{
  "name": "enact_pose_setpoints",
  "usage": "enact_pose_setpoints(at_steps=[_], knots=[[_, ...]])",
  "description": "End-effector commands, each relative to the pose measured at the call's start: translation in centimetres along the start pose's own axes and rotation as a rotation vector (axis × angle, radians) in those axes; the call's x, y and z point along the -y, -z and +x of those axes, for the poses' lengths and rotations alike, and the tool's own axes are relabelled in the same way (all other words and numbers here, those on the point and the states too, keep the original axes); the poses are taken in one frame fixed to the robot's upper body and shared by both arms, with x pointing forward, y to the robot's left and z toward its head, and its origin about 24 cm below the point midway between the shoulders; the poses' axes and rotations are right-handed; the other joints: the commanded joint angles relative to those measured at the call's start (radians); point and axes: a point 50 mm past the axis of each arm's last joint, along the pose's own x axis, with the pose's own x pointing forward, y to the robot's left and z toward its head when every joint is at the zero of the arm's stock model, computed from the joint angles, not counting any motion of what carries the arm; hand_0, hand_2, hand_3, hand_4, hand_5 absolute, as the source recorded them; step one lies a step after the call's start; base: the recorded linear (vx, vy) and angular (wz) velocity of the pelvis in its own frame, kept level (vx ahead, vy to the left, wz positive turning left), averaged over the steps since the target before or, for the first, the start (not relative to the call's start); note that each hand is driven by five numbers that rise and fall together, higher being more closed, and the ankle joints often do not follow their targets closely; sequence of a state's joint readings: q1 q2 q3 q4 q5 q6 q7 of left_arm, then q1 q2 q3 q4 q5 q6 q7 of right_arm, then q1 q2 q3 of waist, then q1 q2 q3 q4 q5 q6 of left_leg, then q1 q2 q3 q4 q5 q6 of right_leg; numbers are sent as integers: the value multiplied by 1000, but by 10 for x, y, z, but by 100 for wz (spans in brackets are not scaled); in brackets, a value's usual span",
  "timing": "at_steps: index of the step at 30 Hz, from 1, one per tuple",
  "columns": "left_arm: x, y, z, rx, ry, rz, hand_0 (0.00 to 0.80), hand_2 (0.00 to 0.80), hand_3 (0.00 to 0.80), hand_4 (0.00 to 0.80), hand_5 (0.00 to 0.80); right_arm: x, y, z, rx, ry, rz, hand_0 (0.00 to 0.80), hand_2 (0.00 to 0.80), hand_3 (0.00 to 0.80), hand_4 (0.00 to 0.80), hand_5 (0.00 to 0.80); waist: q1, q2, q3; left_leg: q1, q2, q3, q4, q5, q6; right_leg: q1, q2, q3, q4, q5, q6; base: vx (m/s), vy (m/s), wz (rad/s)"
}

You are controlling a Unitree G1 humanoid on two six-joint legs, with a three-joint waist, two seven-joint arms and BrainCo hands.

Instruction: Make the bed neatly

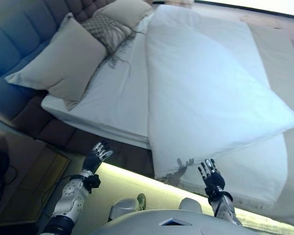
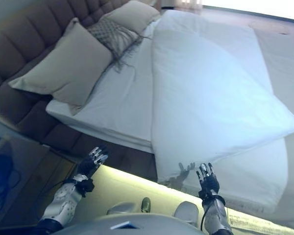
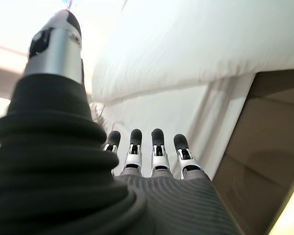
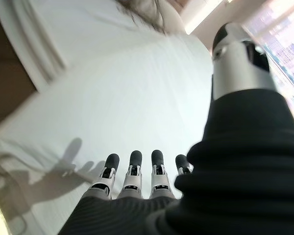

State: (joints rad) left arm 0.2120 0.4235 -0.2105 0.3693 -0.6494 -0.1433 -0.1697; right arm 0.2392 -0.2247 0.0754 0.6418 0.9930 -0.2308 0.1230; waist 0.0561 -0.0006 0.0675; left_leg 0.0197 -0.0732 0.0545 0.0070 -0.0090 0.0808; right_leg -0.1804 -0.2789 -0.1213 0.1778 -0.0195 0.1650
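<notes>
A white duvet (image 1: 206, 88) lies skewed across the bed, one corner hanging over the near side edge. White sheet (image 1: 115, 98) shows bare between the duvet and the pillows. A large beige pillow (image 1: 63, 58) leans on the headboard, with a fringed patterned cushion (image 1: 108, 30) and another beige pillow (image 1: 127, 11) beyond it. My left hand (image 1: 98, 155) hovers open beside the bed's dark base, fingers straight. My right hand (image 1: 211, 176) is open too, held just short of the duvet's hanging edge (image 4: 63, 161). Neither hand touches the bedding.
A tufted dark headboard (image 1: 19, 34) runs along the left. A wooden nightstand (image 1: 24, 171) stands at the lower left near my left arm. A lit strip (image 1: 137, 178) glows under the bed's near edge. A beige bed runner (image 1: 279, 54) lies at the far right.
</notes>
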Motion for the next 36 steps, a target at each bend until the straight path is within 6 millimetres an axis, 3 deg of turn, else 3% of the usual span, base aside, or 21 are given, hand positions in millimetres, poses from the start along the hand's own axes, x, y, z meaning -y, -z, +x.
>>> enact_pose_setpoints(at_steps=[1, 4, 10, 13, 14, 16, 18, 21, 27, 30, 36], knots=[[-6, -35, 0, 165, 10, 23, 0, 0, 0, 0, 0, 2, -24, 5, 78, -25, -20, 0, 0, 0, 0, 0, -5, -27, 30, 65, 21, -57, 20, -119, -28, 12, 40, -26, -94, 204, 0, 161, -201, 4], [-13, -31, -7, 160, -19, 20, 0, 0, 0, 0, 0, 12, -18, -1, 60, -3, -15, 0, 0, 0, 0, 0, 5, -37, 17, 81, 48, -47, 17, -121, -40, 47, 49, -60, -116, 180, 13, 175, -220, 9], [-21, -27, -8, 146, -33, 3, 0, 0, 0, 0, 0, 33, -20, -9, 84, 83, 3, 0, 0, 0, 0, 0, -12, -39, -1, 87, 94, -38, 36, -117, -62, 74, 90, -51, -105, 123, 3, 133, -188, 12], [-15, -31, -3, 156, -6, 5, 0, 0, 0, 0, 0, 41, -36, -6, 132, 119, -6, 0, 0, 0, 0, 0, -17, -44, 21, 43, 113, -25, 175, -145, -78, 68, 98, -66, -85, 97, -19, 37, -140, 9], [-15, -29, -5, 150, -1, 6, 0, 0, 0, 0, 0, 44, -42, -5, 143, 136, -4, 0, 0, 0, 0, 0, -14, -40, 32, 16, 121, -27, 216, -122, -84, 75, 106, -68, -81, 92, -27, 84, -76, 23], [-11, -27, -4, 144, 17, 10, 0, 0, 0, 0, 0, 44, -53, 1, 168, 152, 46, 0, 0, 0, 0, 0, -7, -19, 45, 9, 149, -34, 132, -69, -101, 80, 117, -82, -80, 92, -31, 26, 40, 19], [-5, -36, 6, 175, 49, 22, 0, 0, 0, 0, 0, 41, -66, 10, 215, 157, 99, 0, 0, 0, 0, 0, 6, 6, 70, -58, 175, -73, 89, 23, -130, 72, 123, -81, -75, 71, -37, -168, 120, 20], [8, -62, 32, 237, 104, 28, 0, 0, 0, 0, 0, 37, -92, 29, 314, 218, 155, 0, 0, 0, 0, 0, 19, 39, 121, -124, 189, -37, 40, 23, -145, 25, 68, -119, -58, 67, -25, -235, 134, 25], [8, -74, 33, 241, 115, 68, 0, 0, 0, 0, 0, 48, -129, 31, 403, 297, 171, 0, 0, 0, 0, 0, 32, 37, 180, -171, 161, -16, 128, -28, -141, -51, -21, -140, 4, 102, 16, 32, 30, 18], [6, -81, 31, 252, 122, 78, 0, 0, 0, 0, 0, 63, -145, 26, 428, 319, 251, 0, 0, 0, 0, 0, 40, 33, 201, -201, 161, -12, 158, -42, -132, -64, -31, -139, 6, 110, 30, 46, -42, 3], [14, -97, 37, 299, 175, 101, 0, 0, 0, 0, 0, 67, -178, 26, 491, 313, 356, 0, 0, 0, 0, 0, 71, 41, 248, -282, 154, -38, 169, -25, -133, -105, -34, -151, 3, 117, 32, -53, -60, 6]])
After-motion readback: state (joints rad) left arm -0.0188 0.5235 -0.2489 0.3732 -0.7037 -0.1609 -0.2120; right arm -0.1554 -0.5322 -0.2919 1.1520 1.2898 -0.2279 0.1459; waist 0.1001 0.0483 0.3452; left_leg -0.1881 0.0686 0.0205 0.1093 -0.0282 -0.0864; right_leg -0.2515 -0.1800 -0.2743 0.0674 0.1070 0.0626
